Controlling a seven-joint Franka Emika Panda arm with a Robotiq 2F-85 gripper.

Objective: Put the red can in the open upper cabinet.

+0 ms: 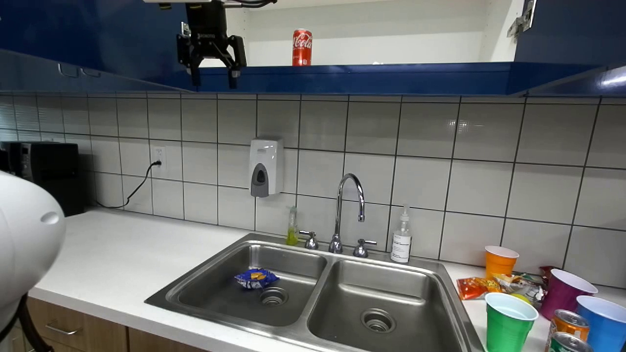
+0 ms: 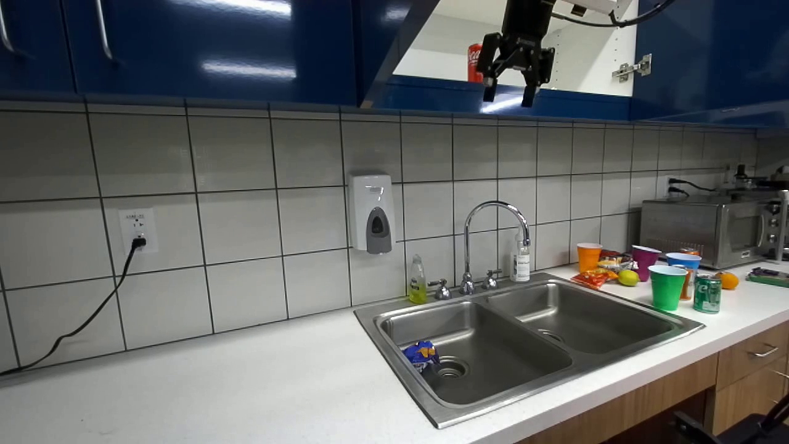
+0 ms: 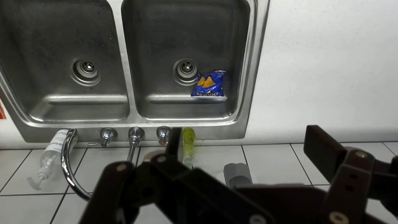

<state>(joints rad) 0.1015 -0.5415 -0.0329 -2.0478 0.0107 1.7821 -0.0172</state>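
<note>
The red can [image 1: 301, 47] stands upright inside the open upper cabinet [image 1: 371, 78], near its front edge. In an exterior view the can [image 2: 474, 61] is partly hidden behind a finger of my gripper, and the cabinet [image 2: 425, 91] has a white interior. My gripper [image 1: 215, 79] hangs pointing down in front of the cabinet, to the left of the can in the other exterior view and apart from it. It also shows in an exterior view [image 2: 509, 95] with its fingers spread and nothing between them. In the wrist view the gripper [image 3: 248, 143] is open and empty; the can is out of view there.
The blue cabinet door [image 1: 567, 34] stands open at the side. Below are the double sink [image 2: 555, 376] with a blue chip bag [image 3: 210, 84], the faucet [image 1: 337, 210] and a soap dispenser [image 1: 266, 166]. Cups, cans and snacks, including a green cup [image 2: 666, 288], stand beside the sink.
</note>
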